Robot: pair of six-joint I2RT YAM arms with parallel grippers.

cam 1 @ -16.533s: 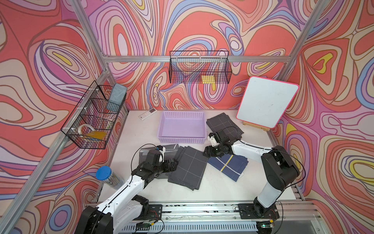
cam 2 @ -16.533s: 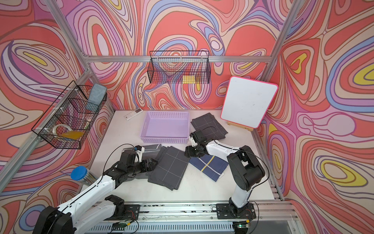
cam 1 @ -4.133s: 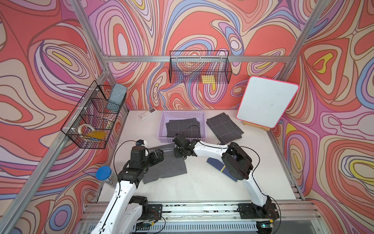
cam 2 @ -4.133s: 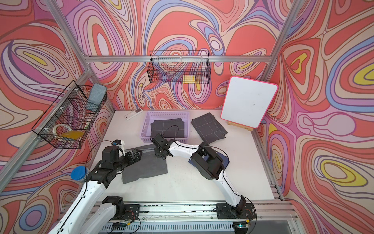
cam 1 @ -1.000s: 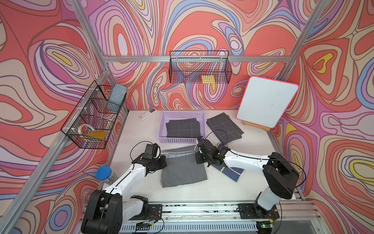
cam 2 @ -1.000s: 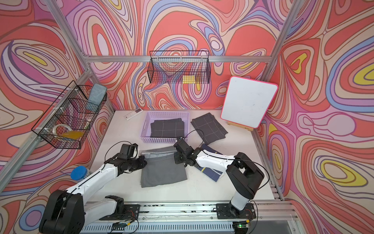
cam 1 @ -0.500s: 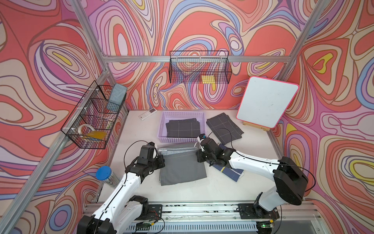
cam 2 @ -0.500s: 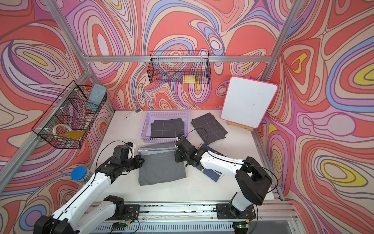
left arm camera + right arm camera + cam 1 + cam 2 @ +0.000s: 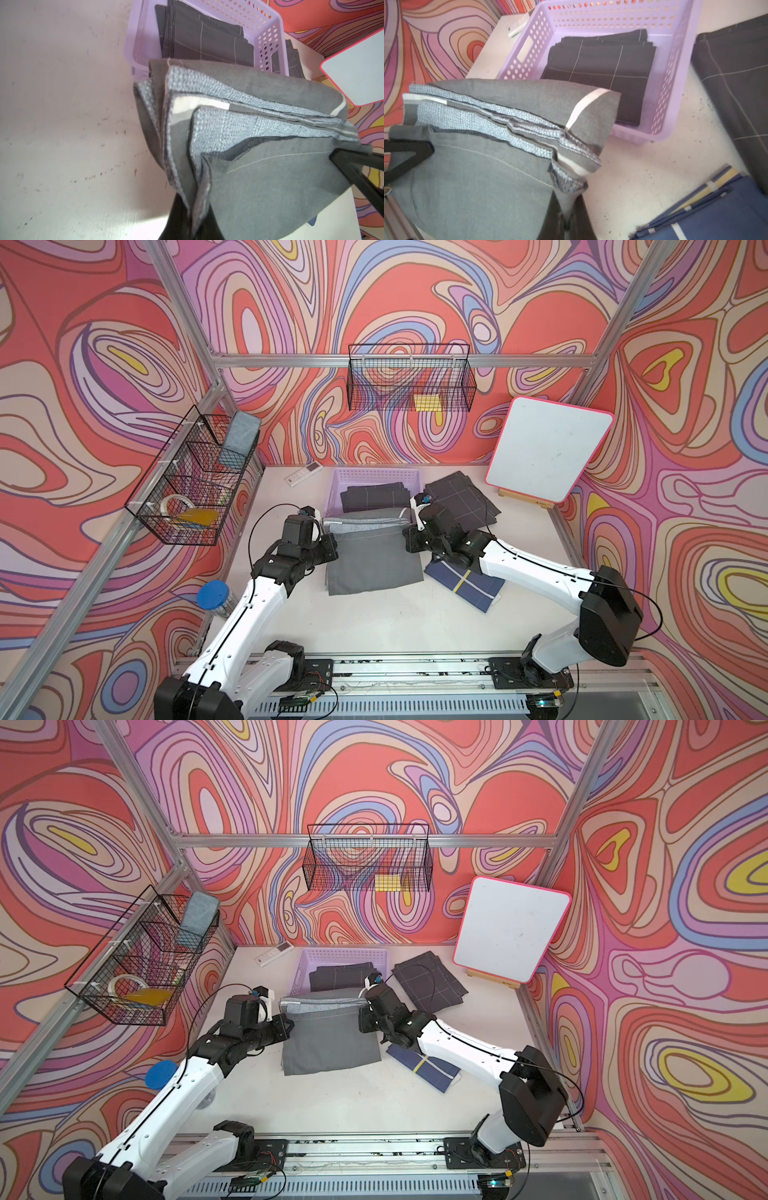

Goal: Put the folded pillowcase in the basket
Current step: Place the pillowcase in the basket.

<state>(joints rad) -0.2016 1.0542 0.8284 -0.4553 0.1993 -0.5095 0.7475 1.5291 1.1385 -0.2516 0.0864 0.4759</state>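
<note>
White table (image 9: 374, 626): grey pillowcase (image 9: 372, 560) hangs just short of basket (image 9: 376, 472), left gripper (image 9: 331, 546) and right gripper (image 9: 409, 540) each clamped on a side edge; likely light, soft, floppy, so pinch through all layers.

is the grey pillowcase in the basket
Out: the grey pillowcase, gripped by left claw and right claw, sits lifted just before the lilac basket, which holds a dark cloth.
</note>
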